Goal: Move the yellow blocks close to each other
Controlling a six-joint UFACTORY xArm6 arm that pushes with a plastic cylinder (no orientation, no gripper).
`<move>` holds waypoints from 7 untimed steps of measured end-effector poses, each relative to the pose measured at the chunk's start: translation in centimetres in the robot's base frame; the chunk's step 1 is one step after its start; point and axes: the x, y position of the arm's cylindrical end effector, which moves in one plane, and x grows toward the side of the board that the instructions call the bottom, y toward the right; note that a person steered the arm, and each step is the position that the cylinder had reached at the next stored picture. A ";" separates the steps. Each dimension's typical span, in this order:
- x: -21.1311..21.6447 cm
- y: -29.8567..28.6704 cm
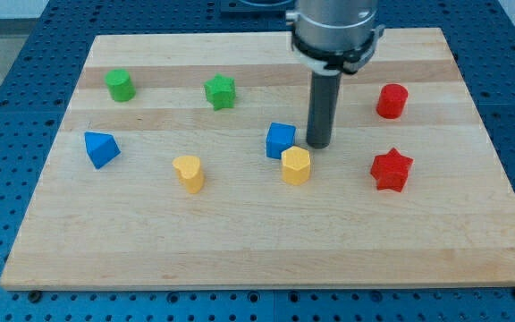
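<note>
Two yellow blocks lie near the middle of the wooden board (257,250). A yellow hexagonal block (296,165) is right of centre. A yellow heart-shaped block (189,173) lies to its left, well apart from it. My tip (318,145) stands just above and to the right of the yellow hexagonal block, close to its upper right edge; I cannot tell if it touches. A blue cube (281,139) sits just left of my tip and above the hexagonal block.
A blue triangular block (102,148) is at the left. A green cylinder (120,85) and a green star (221,91) are at the upper left. A red cylinder (391,101) and a red star (391,169) are at the right.
</note>
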 end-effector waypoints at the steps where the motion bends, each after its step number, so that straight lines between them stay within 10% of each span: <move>1: -4.1 -0.1; 7: -0.5 0.4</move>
